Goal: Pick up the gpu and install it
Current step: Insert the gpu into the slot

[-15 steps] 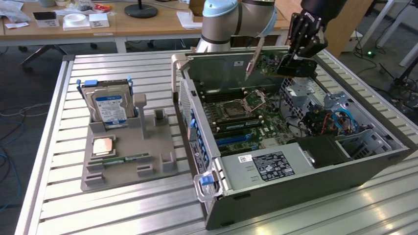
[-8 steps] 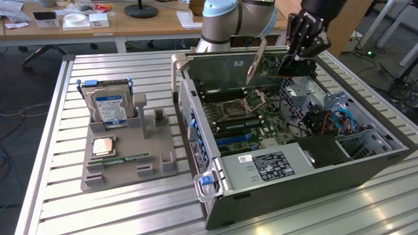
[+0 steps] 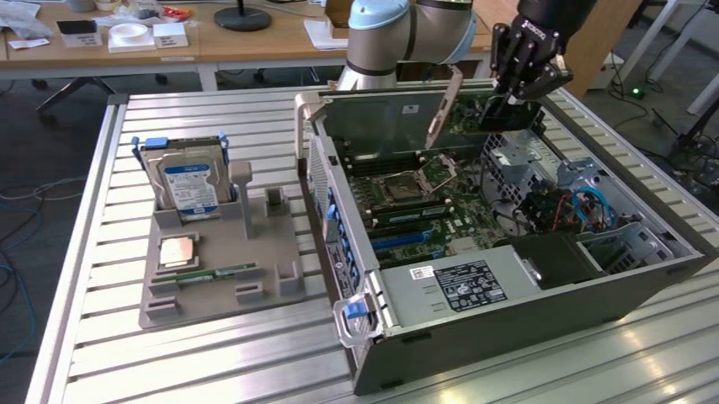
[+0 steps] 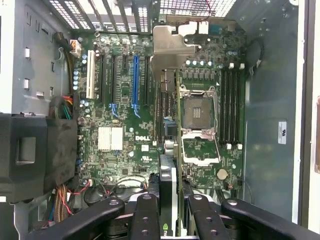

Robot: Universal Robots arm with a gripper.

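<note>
gripper (image 3: 514, 99) partly closed, gripping gpu (image 3: 466, 114), above open computer case (image 3: 540, 328)

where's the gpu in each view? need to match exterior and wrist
Exterior view: gpu, a thin flat card with a silver metal bracket, held in the black gripper above the open case, at the exterior view's right.
Wrist view: gpu edge-on between the gripper's fingers, over the green motherboard.
Shared landmark: square silver CPU socket.

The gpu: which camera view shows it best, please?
The exterior view: the gpu shows its flat side and silver bracket, held above the open case. The wrist view shows the gpu edge-on between the jaws.
</note>
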